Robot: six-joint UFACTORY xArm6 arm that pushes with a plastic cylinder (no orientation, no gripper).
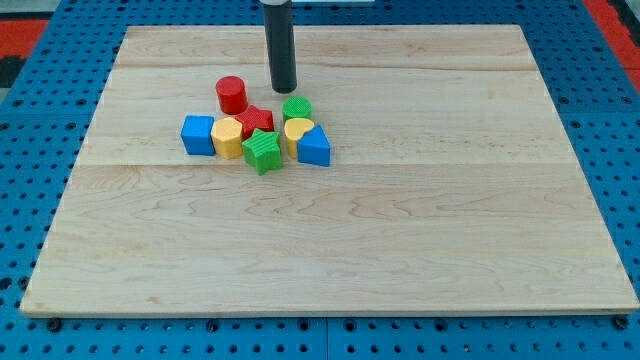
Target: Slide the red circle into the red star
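On the pale wooden bench (400,250), whose planks showed fine lengthwise grain, eight small plastic blocks sat bunched toward the view's upper left. Around the bench lay a blue pegboard surface (30,200) dotted with holes. The arm carried no jaws at all, only a straight dark rod, smooth and round, and my tip (284,88) rested on the wood just to the view's right of the red circle (232,95), a short glossy cylinder, with a narrow gap between them. Below the red circle, touching it or nearly so, lay the red star (257,120), ridged on top and wedged among its neighbours. Right of the star stood a green ribbed round block (297,108), just below my tip. Along the cluster's lower row ran a blue cube (198,134), a yellow rounded block (228,137), a green star (263,151), a yellow heart (298,131) and a blue wedge-like block (314,147), all pressed close together. No writing or labels could be read anywhere.
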